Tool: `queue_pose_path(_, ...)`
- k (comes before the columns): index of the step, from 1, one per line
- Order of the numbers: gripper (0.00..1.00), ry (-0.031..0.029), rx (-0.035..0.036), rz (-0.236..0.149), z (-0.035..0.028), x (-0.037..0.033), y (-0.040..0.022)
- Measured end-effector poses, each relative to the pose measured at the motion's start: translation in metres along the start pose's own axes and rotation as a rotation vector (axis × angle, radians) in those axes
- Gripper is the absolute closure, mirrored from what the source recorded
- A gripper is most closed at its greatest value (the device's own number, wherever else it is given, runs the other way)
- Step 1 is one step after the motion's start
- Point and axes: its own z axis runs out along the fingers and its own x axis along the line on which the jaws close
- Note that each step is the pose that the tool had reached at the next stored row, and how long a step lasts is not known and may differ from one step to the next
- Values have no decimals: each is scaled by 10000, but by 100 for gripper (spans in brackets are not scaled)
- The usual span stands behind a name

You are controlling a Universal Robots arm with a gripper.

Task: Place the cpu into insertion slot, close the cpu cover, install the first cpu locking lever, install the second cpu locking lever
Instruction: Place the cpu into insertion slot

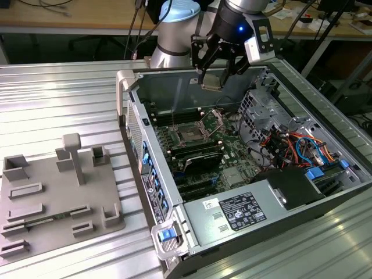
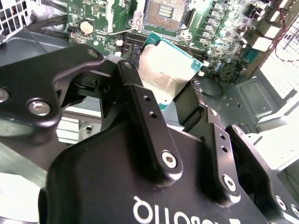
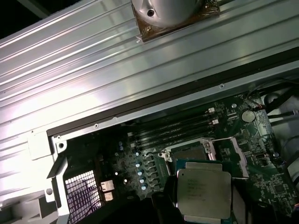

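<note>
Aloft, cpu (image 2: pixel 168 72) gripped between the fingers (image 2: pixel 145 109).
Exterior view: bare slot (image 1: pixel 190 135) lies at 7 o'clock from it.

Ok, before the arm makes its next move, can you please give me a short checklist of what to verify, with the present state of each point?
1. The cpu is gripped between the fingers: ok.
2. The insertion slot is empty, nothing lying in it: ok.
3. The cpu cover is tilted up, off the slot: ok.
4. The cpu hangs above the motherboard, touching nothing there: ok.
5. The cpu's edges are square with the slot: cannot tell.
</note>
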Motion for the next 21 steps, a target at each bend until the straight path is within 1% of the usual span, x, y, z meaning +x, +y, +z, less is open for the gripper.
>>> queue_pose_path(3, 45, -37, -9, 415, 2, 0, 0)
queue_pose_path(7, 45, -76, -15, 849, 4, 0, -1)
queue_pose_path(11, 45, -103, -22, 1157, 6, 0, -1)
queue_pose_path(14, 45, -109, -24, 1218, 7, 0, -1)
queue_pose_path(21, 45, -110, -24, 1233, 7, 0, -1)
